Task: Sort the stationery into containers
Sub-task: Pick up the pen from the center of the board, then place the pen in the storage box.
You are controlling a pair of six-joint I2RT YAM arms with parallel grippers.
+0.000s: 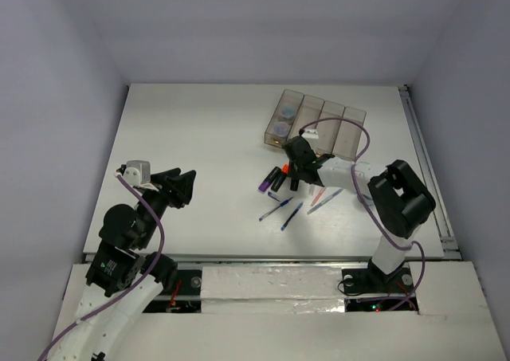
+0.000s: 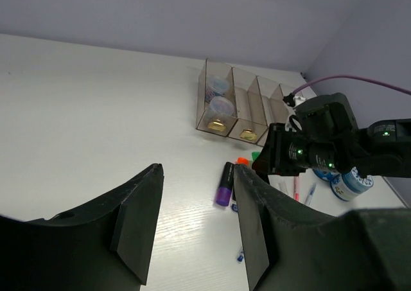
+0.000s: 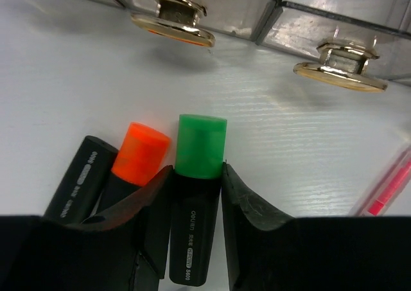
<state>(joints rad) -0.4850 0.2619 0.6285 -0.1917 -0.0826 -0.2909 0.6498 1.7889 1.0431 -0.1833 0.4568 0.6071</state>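
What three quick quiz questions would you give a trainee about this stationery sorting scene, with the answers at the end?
1. Multiple choice: the marker between the right claw's fingers has which cap? A orange, B green, C purple.
2. True or false: the left claw is gripping something.
3. Short answer: in the top view, which compartment of the containers holds the patterned rolls?
Key: 1 B. 2 False, it is open and empty. 3 The leftmost.
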